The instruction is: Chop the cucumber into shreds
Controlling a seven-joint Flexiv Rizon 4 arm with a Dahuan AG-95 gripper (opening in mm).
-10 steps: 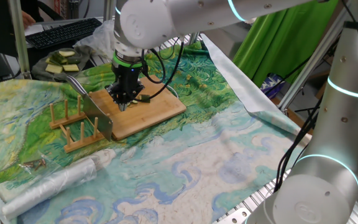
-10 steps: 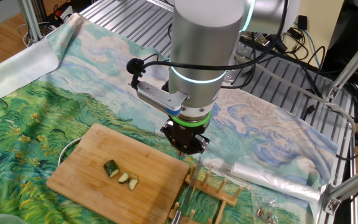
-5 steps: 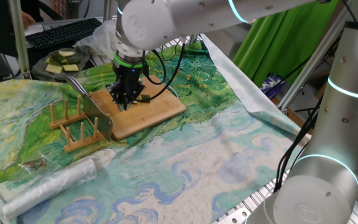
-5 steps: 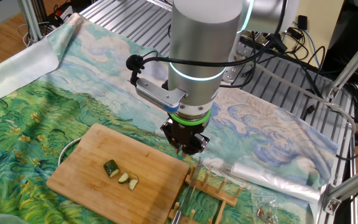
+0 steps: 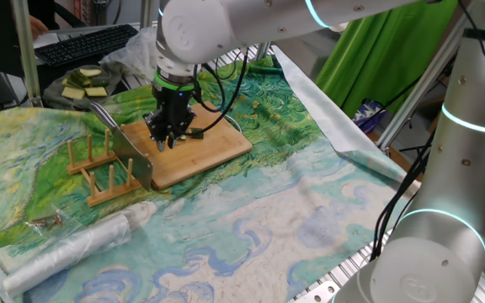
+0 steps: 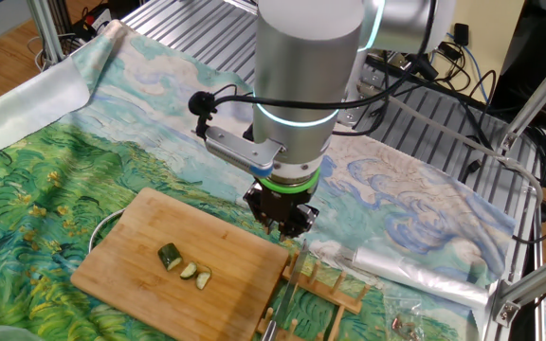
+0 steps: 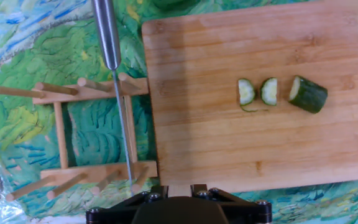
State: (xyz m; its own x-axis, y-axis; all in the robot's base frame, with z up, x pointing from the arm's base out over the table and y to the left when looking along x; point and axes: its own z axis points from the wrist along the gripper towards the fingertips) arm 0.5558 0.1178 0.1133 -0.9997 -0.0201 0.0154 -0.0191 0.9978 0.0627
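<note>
Painted cloth (image 6: 83, 161) in greens and blues covers most of the table.

Robot arm comes in from above; its gripper (image 6: 281, 220) hangs low over the edge of the wooden board (image 6: 140, 256), on the side nearest the peg rack. Same gripper from the opposite side (image 5: 165, 135), dark, cables looping off it. Jaws: slightly apart; fingertips show in the fixed views, and the hand view catches only the black gripper base at the bottom edge.

Board (image 7: 229, 143) lies flat on the cloth, one short end beside the wooden peg rack (image 7: 82, 134).

Knife (image 7: 107, 37) stands in the rack on edge, metal handle sticking out past it, thin blade running across the rails. From one fixed view its broad blade (image 5: 129, 151) rises upright next to the board.

Clear plastic roll (image 6: 415, 270) lies on the cloth beyond the rack.

The cucumber (image 7: 278, 93): one dark-skinned chunk and two thin slices in a short row on the board, pale cut faces showing, close together, well apart from the gripper. Also seen from the other fixed view (image 6: 183, 265).
</note>
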